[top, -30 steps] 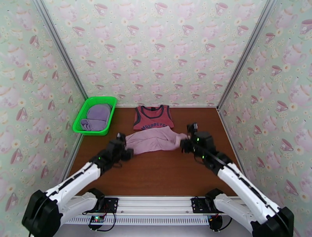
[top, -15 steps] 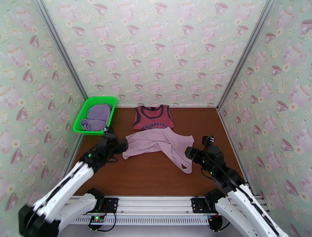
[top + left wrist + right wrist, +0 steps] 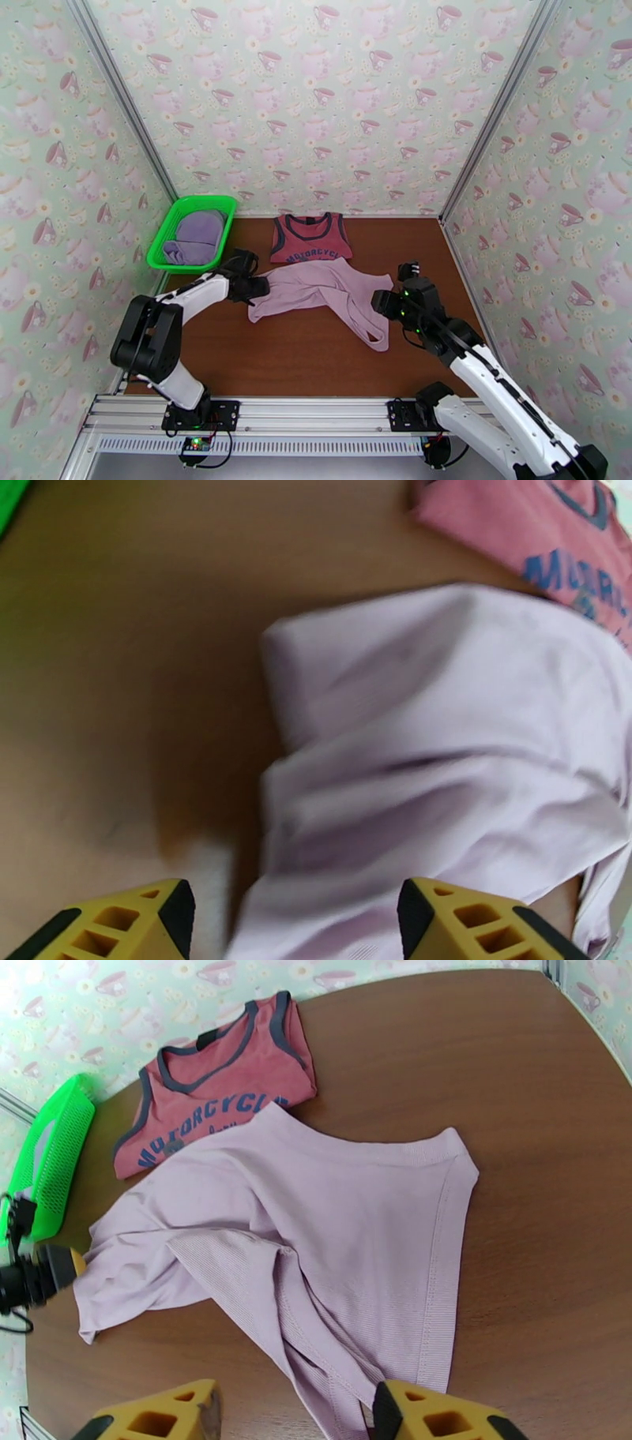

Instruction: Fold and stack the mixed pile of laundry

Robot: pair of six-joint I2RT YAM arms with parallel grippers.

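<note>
A pale pink-lilac shirt (image 3: 320,290) lies spread and rumpled mid-table, one strap trailing toward the front (image 3: 332,1228). Behind it lies the dusty-red tank top (image 3: 310,238), folded flat with its print up (image 3: 213,1094). A lavender-purple shirt (image 3: 197,235) sits bunched in the green basket. My left gripper (image 3: 251,288) is open at the pink shirt's left edge, and cloth (image 3: 442,740) lies between its yellow fingertips (image 3: 474,926). My right gripper (image 3: 385,302) is open just off the shirt's right corner, its fingertips (image 3: 442,1414) astride the trailing strap.
The green mesh basket (image 3: 178,264) stands at the back left by the wall. Bare brown tabletop (image 3: 300,363) stretches in front of the shirt. Patterned walls with metal posts close in the left, back and right.
A second ago both grippers held the pink shirt's ends. It has since dropped and spread flat. The right gripper drew back to the right; the left one returned to the shirt's left edge.
</note>
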